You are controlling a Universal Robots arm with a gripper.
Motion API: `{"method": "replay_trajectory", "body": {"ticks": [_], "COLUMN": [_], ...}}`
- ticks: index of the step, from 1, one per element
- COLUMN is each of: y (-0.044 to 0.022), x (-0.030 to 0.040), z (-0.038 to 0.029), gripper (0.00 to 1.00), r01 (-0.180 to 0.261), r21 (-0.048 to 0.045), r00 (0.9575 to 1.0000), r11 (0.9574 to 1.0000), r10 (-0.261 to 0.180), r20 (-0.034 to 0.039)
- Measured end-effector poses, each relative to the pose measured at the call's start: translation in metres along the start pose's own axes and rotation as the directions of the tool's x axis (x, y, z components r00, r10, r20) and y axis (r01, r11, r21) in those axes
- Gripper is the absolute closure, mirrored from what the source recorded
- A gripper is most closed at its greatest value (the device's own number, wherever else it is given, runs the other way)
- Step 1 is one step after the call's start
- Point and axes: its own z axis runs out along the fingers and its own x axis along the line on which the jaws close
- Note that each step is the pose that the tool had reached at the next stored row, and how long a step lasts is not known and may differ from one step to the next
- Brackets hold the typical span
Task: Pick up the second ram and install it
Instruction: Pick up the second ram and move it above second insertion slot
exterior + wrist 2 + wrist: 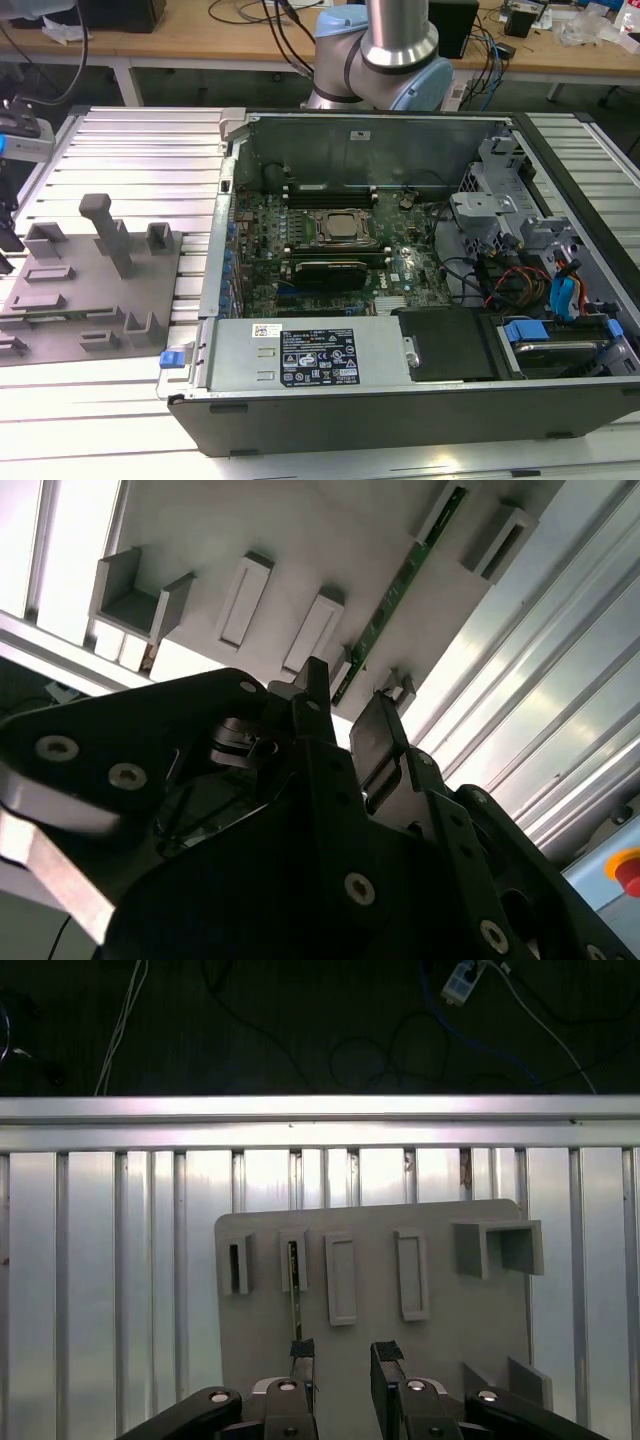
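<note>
Slatted table [100, 1260], spread claw [343, 1352] over second ram [296, 1290]

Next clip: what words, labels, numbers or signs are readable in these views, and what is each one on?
Black label on the power supply: print too small to read.
Small white label beside it: too small to read.
Back-wall sticker inside the case: too small to read.
Second ram, in the second wrist view: no legible print.
Nothing can be quoted.
</note>
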Motion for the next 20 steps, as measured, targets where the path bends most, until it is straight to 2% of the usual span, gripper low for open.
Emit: {"method": "replay_trajectory", "body": {"ticks": [10,20], "y": [-0.0003,-0.0008], "x": [0.0002,0.0004], "z": [0.0072,0.019], "gripper": [0.64,0.64], "r01": [0.0,0.0], "r21": [0.0,0.0001], "r00": [1.0,1.0], "r11": [1.0,1.0], "r10": [0.0,0.0], "r20": [0.0,0.0]}}
